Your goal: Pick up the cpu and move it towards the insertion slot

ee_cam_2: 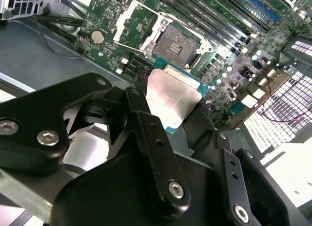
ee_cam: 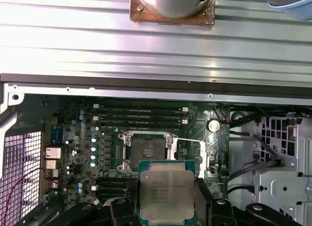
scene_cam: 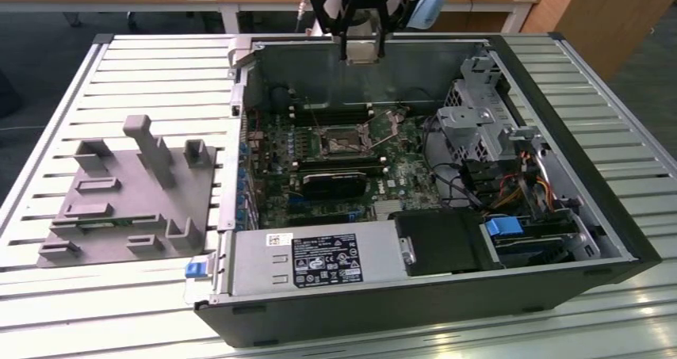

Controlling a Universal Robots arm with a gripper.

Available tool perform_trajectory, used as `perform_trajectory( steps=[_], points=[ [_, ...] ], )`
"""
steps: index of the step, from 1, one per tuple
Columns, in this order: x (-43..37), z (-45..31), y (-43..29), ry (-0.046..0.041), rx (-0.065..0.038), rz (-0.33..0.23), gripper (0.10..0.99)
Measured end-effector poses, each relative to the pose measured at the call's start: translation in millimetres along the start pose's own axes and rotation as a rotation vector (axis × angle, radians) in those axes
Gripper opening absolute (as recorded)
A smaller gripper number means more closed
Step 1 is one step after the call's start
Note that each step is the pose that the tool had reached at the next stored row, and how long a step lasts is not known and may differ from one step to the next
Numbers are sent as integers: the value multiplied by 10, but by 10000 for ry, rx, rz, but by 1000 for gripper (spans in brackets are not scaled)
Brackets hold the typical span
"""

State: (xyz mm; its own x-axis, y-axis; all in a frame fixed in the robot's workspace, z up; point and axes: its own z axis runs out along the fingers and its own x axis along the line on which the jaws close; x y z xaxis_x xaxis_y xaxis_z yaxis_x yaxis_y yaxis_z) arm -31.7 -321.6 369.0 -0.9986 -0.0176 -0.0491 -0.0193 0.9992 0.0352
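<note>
Black fingers (ee_cam_2: pixel 146 133) clamped on flat square silver-topped cpu (ee_cam: pixel 167 192), lower edge hidden; silver-framed, dark-centred insertion slot (ee_cam: pixel 145 150) just beyond, uncovered.

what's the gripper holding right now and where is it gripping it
The gripper holds the cpu, its fingers clamping two opposite side edges, short of the open insertion slot.

An open computer case (scene_cam: pixel 592 240) lies on its side on a slatted metal table (scene_cam: pixel 148 66), motherboard (scene_cam: pixel 275 177) facing up. Inside the case, a black heatsink block (scene_cam: pixel 333 186) sits mid-board, and long black memory slots (ee_cam: pixel 141 116) run across the board. A labelled power supply (scene_cam: pixel 312 260) fills the case's near edge, a blue-tabbed drive bay (scene_cam: pixel 518 228) beside it. Just outside the case, on the exterior view's left, rests a grey fixture tray (scene_cam: pixel 127 204) with upright posts.
</note>
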Motion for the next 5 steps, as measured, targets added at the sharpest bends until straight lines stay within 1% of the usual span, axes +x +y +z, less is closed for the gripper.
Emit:
perform_trajectory(
  steps=[5],
  points=[
    [0, 1, 2, 0, 1, 1, 541]
  ],
)
